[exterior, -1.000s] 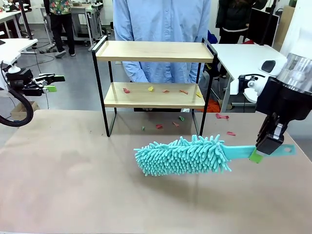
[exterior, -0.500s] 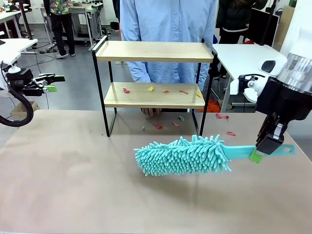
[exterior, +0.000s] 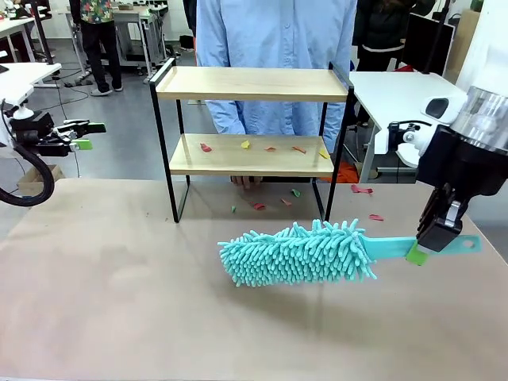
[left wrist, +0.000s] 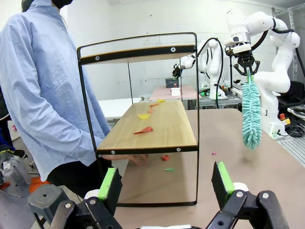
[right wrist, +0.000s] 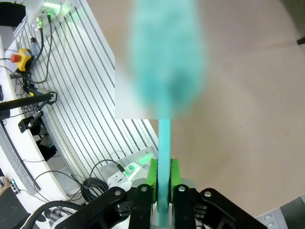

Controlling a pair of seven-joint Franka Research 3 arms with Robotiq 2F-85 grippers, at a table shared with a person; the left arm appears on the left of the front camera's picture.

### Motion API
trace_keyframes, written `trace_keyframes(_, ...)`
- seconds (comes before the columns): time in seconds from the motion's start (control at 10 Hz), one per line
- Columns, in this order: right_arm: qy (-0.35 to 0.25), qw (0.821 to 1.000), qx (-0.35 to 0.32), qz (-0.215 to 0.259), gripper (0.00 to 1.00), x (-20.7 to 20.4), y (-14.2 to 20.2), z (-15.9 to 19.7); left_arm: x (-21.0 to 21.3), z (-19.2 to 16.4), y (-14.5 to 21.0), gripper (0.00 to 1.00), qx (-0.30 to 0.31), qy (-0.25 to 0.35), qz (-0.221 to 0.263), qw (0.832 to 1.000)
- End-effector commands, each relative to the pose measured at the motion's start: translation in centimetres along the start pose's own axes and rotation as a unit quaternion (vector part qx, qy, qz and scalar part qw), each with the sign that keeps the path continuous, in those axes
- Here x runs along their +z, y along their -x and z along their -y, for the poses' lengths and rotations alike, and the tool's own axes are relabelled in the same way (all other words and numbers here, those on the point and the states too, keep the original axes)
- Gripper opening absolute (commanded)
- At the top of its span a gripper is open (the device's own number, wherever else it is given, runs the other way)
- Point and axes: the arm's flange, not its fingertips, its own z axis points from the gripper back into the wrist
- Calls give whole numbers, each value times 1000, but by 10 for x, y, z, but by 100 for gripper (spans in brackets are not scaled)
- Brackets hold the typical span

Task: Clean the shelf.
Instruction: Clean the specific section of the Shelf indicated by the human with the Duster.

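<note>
The shelf [exterior: 238,82] stands with its black legs on the brown table [exterior: 119,278], at the far side, and its top board is bare. A person [exterior: 270,40] in a light blue shirt stands right behind the shelf, with one hand [exterior: 248,182] resting on the table under the lower board. Small red and yellow scraps [exterior: 246,145] lie scattered on that lower board. More scraps [exterior: 259,206] lie on the table under the shelf and off to its right.

The right gripper [exterior: 429,242] is in front of the shelf and to its right, well apart from it. Its green pads are clamped on the flat handle of a teal duster [exterior: 298,254]. The duster's shaggy head lies level and points back across the shelf's front, near its legs but not touching them. In the right wrist view the handle runs straight up between the pads of the gripper [right wrist: 163,174] to the blurred head [right wrist: 164,71].

The left gripper [exterior: 83,136] hangs well to the left of the shelf, about level with the lower board. Its jaws are spread wide with nothing between them. In its own view the gripper [left wrist: 164,183] faces the shelf's [left wrist: 162,124] end, with the duster [left wrist: 251,114] beyond.
</note>
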Motion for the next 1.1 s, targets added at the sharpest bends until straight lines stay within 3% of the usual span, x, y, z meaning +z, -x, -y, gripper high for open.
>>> trace_keyframes(0.0, 2, 1000, -4, 0, 13, 4, -4, -1, 0, 2, -3, 100, -8, 4, -5, 1000)
trace_keyframes(1.0, 2, 1000, -4, 0, 13, 4, -4, -1, 0, 2, -3, 100, -8, 4, -5, 1000)
